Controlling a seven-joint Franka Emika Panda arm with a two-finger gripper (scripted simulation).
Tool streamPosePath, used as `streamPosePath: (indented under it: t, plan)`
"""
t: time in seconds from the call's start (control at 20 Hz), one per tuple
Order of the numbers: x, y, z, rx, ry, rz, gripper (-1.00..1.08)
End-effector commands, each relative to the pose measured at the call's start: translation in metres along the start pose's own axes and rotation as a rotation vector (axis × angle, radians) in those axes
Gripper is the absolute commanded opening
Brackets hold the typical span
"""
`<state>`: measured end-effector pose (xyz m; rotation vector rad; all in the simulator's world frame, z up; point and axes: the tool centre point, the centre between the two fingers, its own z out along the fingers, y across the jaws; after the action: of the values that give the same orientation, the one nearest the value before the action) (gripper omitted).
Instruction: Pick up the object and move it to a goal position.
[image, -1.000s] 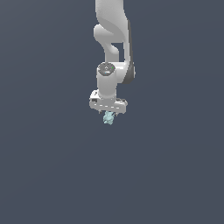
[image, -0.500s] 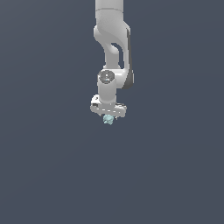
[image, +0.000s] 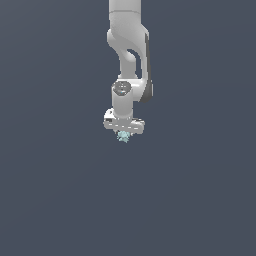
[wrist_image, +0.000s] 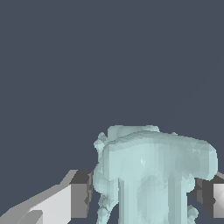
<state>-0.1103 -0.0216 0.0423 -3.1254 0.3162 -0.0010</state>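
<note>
The object (image: 123, 136), a tiny pale cyan lumpy thing, hangs just under the white hand of my arm in the exterior view. My gripper (image: 123, 134) is shut on it, and only the lower part of the lump shows below the hand. In the wrist view the object (wrist_image: 153, 175) fills the lower middle, pressed between one finger (wrist_image: 76, 199) and the other finger (wrist_image: 212, 197). The dark pads touch its two sides.
The white arm (image: 129, 55) comes down from the top of the exterior view. Around it there is only a plain dark grey-blue background with no other objects or edges.
The arm has come down a little, and the object is held in the gripper; the hand sits slightly lower in the exterior view than earlier.
</note>
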Motion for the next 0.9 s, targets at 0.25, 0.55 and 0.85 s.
streamPosePath:
  t: [0.25, 0.55, 0.85]
  plan:
    - [0.001, 0.006, -0.001, 0.000, 0.000, 0.001, -1.00]
    - [0.007, 0.032, -0.008, 0.000, 0.000, 0.001, -1.00]
    - [0.018, 0.083, -0.021, 0.000, 0.000, 0.001, -1.00]
